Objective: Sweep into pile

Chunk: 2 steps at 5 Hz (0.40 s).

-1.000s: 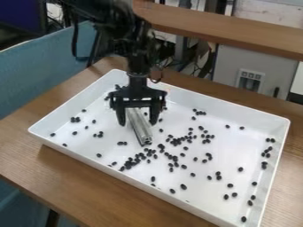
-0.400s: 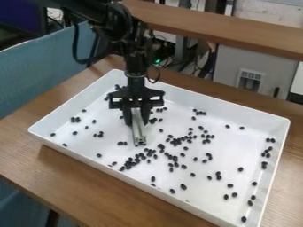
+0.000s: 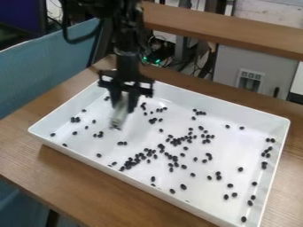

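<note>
Wooden surface (image 3: 24,153) ran beside a teal partition (image 3: 50,66), grey cabinet (image 3: 228,66) behind. White tray (image 3: 237,148) sat on the surface, small black beans (image 3: 161,146) scattered inside, loosely clustered around the middle, some strung along the right-hand wall in view. I had my claw (image 3: 123,110) closed around a silvery bar (image 3: 117,119) over the tray's upper-left part in view, bar slanting down, blurred; couldn't tell if its tip touched the floor of the tray.
</note>
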### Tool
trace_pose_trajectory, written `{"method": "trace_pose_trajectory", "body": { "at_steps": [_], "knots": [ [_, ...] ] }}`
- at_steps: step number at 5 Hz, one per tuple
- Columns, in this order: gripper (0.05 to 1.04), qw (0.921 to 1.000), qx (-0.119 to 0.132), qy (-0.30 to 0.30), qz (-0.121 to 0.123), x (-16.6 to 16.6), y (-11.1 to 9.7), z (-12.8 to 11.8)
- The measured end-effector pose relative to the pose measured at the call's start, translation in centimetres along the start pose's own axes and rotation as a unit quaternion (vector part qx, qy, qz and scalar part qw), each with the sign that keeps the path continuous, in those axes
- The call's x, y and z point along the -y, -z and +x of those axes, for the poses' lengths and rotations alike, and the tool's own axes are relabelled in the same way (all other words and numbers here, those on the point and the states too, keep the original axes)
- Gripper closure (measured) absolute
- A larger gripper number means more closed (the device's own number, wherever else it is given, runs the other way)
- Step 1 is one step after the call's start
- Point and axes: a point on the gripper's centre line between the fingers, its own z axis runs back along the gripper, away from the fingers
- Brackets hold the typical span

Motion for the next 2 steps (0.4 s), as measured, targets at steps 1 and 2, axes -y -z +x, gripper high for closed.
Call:
{"method": "trace_pose_trajectory", "body": {
  "at_steps": [1, 2],
  "knots": [
    [0.696, 0.9971, -0.02, 0.073, 0.007, -2.8, 0.4, -1.6],
    [0.696, 0.9887, 0.007, 0.148, 0.025, -5.7, 1.3, -2.2]
  ]
}}
